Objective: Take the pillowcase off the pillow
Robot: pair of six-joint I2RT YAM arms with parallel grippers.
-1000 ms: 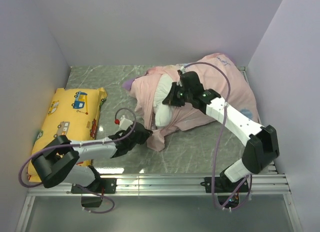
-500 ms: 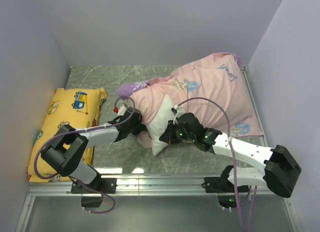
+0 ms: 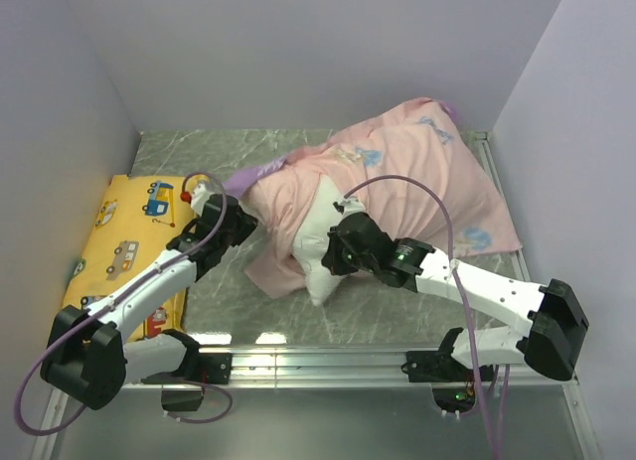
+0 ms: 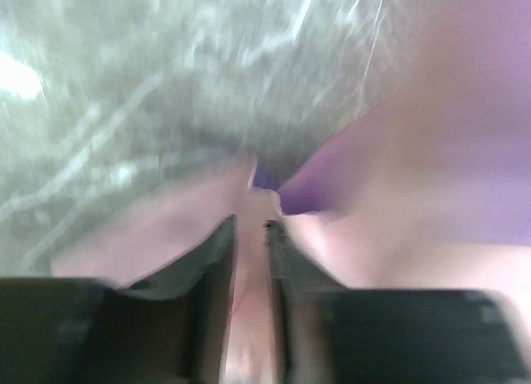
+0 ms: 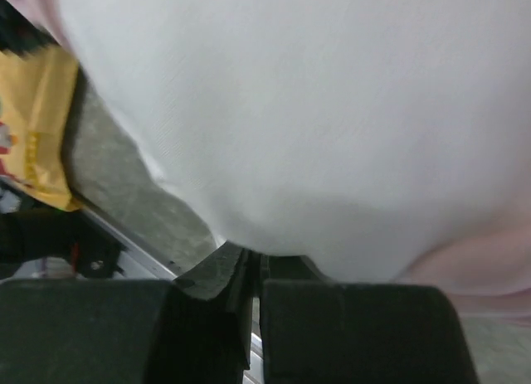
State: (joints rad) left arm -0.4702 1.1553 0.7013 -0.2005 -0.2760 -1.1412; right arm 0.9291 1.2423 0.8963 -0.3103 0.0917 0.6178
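Observation:
The pillowcase [image 3: 397, 172] lies pale-pink side out across the back right of the table, with a purple edge showing at its left. The white pillow [image 3: 316, 266] sticks out of its near opening. My left gripper [image 3: 241, 222] is starting to open at the case's left edge; in the left wrist view pink fabric [image 4: 415, 193] runs between the gripper's [image 4: 250, 226] slightly open jaws. My right gripper [image 3: 331, 253] is shut on the pillow's exposed end. In the right wrist view the gripper's [image 5: 255, 255] jaws are pressed together under the white pillow [image 5: 315, 110].
A yellow cushion [image 3: 139, 231] printed with vehicles lies along the left wall and also shows in the right wrist view [image 5: 41, 127]. The grey marbled table [image 3: 397, 301] is walled on three sides. A metal rail [image 3: 328, 356] runs along the near edge.
My left gripper has pulled the pillowcase edge left and away from the pillow. The case has slid back off the pillow, and more white shows. My right gripper keeps its hold, shifted lower and toward the near edge.

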